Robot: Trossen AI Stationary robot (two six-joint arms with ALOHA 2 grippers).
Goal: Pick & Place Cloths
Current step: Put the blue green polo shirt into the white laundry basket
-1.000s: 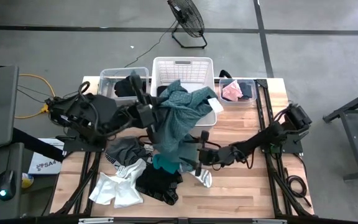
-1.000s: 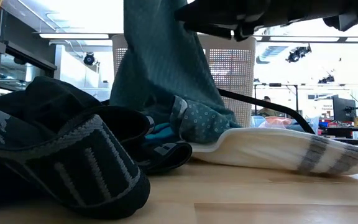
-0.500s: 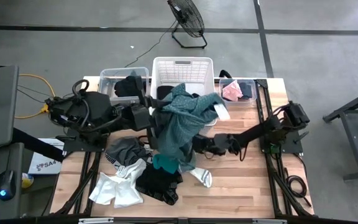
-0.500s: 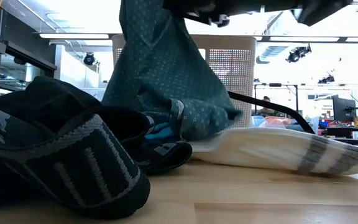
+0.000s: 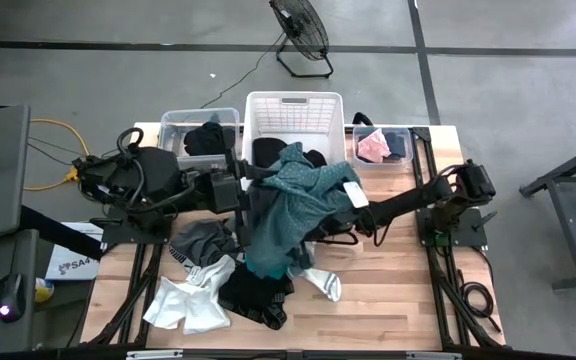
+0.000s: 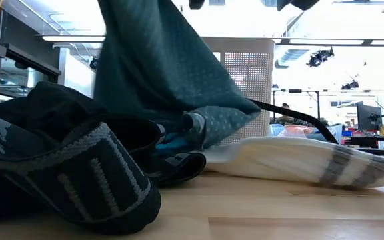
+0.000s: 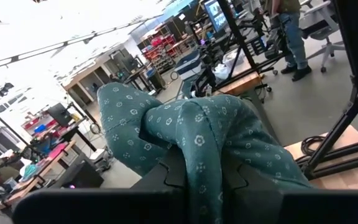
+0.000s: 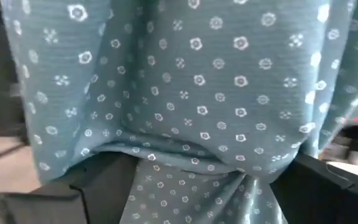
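A large teal-green cloth (image 5: 288, 205) with small white flowers hangs between my two arms above the middle of the table. Its lower end (image 6: 205, 123) reaches down to the pile of cloths. My left gripper (image 5: 245, 190) is raised at the cloth's left side and shut on it. My right gripper (image 8: 229, 186) stands open under the cloth's right side, mostly hidden by it in the high view. On the table lie a grey cloth (image 5: 200, 240), a white cloth (image 5: 190, 300), a black cloth (image 5: 253, 295) and a white sock (image 5: 323, 283). My left gripper pinches a bunched fold of the teal-green cloth (image 7: 197, 155) between its two fingers, coming level from the table's left. The cloth bulges out beyond the fingers and hangs down from them. My right gripper's open fingers (image 8: 98, 180) have the cloth (image 8: 185, 162) gathered and draped between them, coming level from the table's right.
A white basket (image 5: 293, 108) stands at the far edge holding a black cloth (image 5: 268, 150). Clear bins flank it, the left one (image 5: 173, 125) with a black cloth, the right one (image 5: 393, 145) with a pink cloth (image 5: 373, 147). A thin black hanger (image 6: 285, 113) lies behind the sock.
My right gripper, staying open, has risen from beside the white sock and gone toward the far edge, under the teal-green cloth. The cloth's right side has lifted and spread over it. Its lower end has swung sideways above the pile. My left gripper has kept its place and turned a little.
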